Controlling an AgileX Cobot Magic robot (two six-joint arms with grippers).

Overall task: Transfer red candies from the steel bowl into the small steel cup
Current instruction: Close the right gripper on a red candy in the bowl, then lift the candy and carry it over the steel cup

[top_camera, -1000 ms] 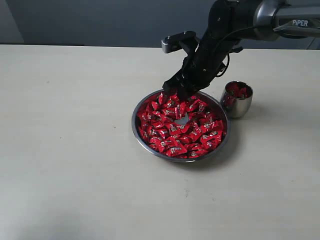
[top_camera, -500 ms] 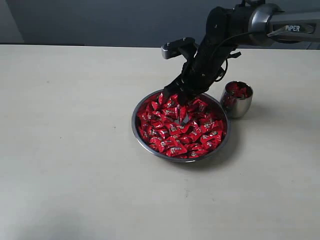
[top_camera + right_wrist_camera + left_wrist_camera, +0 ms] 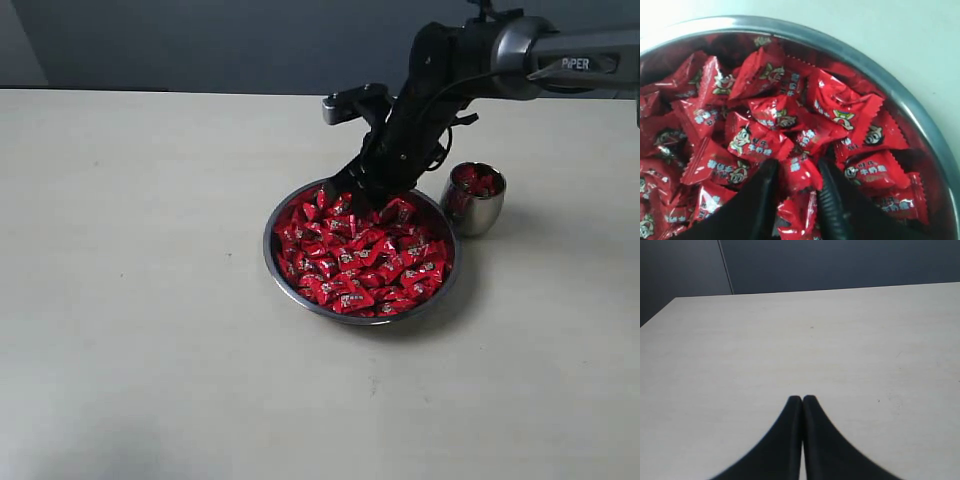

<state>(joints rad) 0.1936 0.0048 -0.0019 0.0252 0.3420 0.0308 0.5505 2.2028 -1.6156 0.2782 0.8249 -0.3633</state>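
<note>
The steel bowl (image 3: 267, 243) sits mid-table, heaped with red candies (image 3: 365, 262). My right gripper (image 3: 347, 190) is down in the bowl's far edge, its tips buried among the wrappers. In the right wrist view the right gripper (image 3: 796, 165) stands open, its black fingers (image 3: 762, 190) dug into the pile on either side of one red candy (image 3: 801, 176). The bowl's rim (image 3: 840, 46) curves just past it. The small steel cup (image 3: 473, 205) stands upright right of the bowl with red candies (image 3: 476, 182) inside. My left gripper (image 3: 802, 399) is shut and empty over bare table.
The pale table (image 3: 150, 300) spreads around the bowl, and its far edge meets a dark wall (image 3: 200, 40). The right arm (image 3: 480, 60) reaches in from the upper right, passing above and just left of the cup.
The right gripper has dropped lower into the far side of the bowl, pushing into the candies, and its fingers have spread wider. The candies around it shifted and covered a bare spot.
</note>
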